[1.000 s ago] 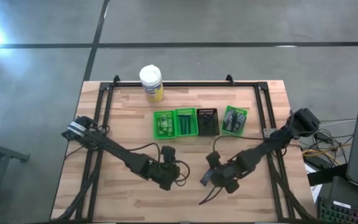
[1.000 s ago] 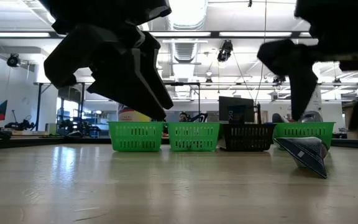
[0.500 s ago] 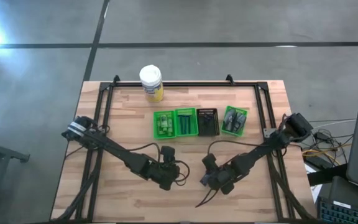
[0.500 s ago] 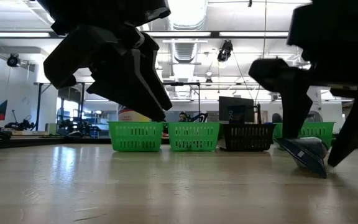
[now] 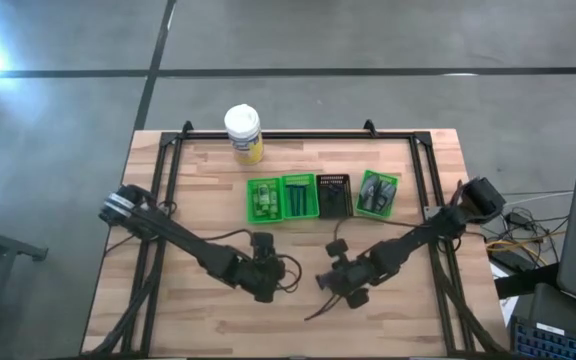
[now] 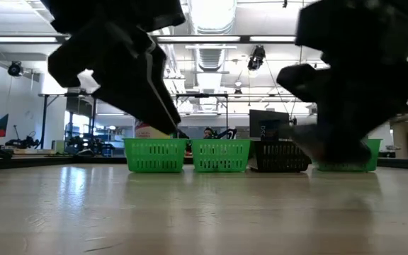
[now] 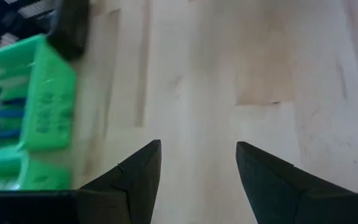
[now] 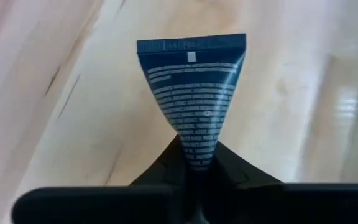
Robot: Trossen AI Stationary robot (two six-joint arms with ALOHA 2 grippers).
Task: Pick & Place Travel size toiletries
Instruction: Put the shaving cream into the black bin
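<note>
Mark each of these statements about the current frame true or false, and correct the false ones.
1. The right pincer is shut on a dark blue tube. True.
2. The left pincer also holds a tube. False: it is open, with only bare wooden table between its fingers.
3. Four small baskets stand in a row, three green and one black. True.
4. The white-lidded jar lies tipped over inside a basket. False: it stands upright on the table, apart from the baskets.
5. Both pincers are on the far side of the basket row, next to the jar. False: in the high view both are on the near side.
</note>
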